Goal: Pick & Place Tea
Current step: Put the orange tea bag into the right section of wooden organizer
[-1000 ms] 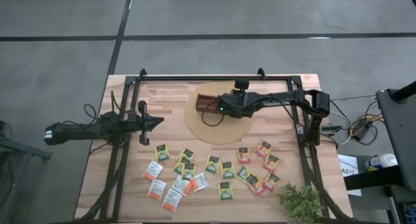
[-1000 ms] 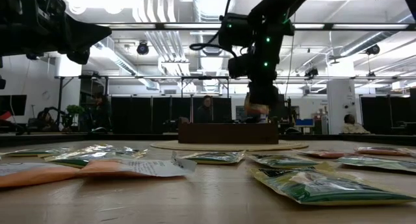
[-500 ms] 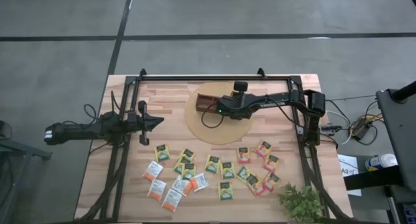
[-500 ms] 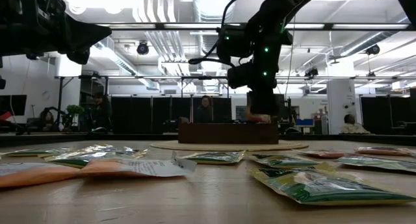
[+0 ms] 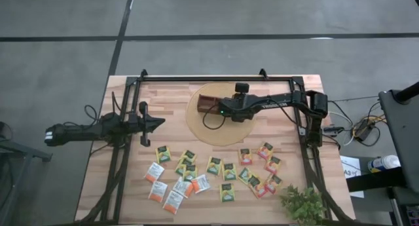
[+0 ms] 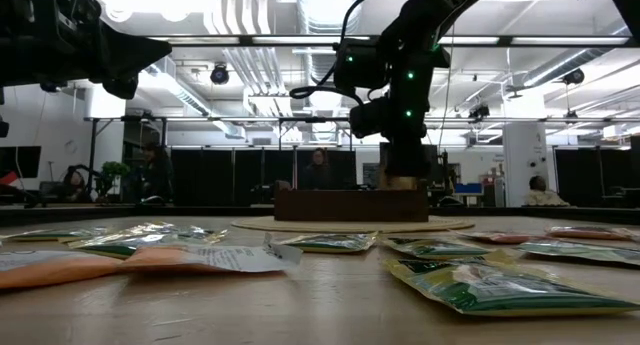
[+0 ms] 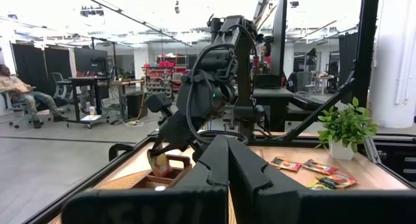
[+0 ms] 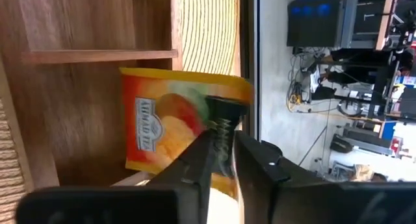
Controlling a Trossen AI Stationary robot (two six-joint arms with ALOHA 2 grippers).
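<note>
Bare wooden table from nine to twelve o'clock. At centre, over tray: right gripper, barely parted around orange tea packet. Left gripper shut, empty, nine o'clock edge. Remaining packets at six.

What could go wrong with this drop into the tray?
1. The right hand has an orange packet standing upright in the tray; on release it could lean on a wall instead of lying flat.
2. The fingers look barely parted, so the packet might cling and lift out on retreat.
</note>
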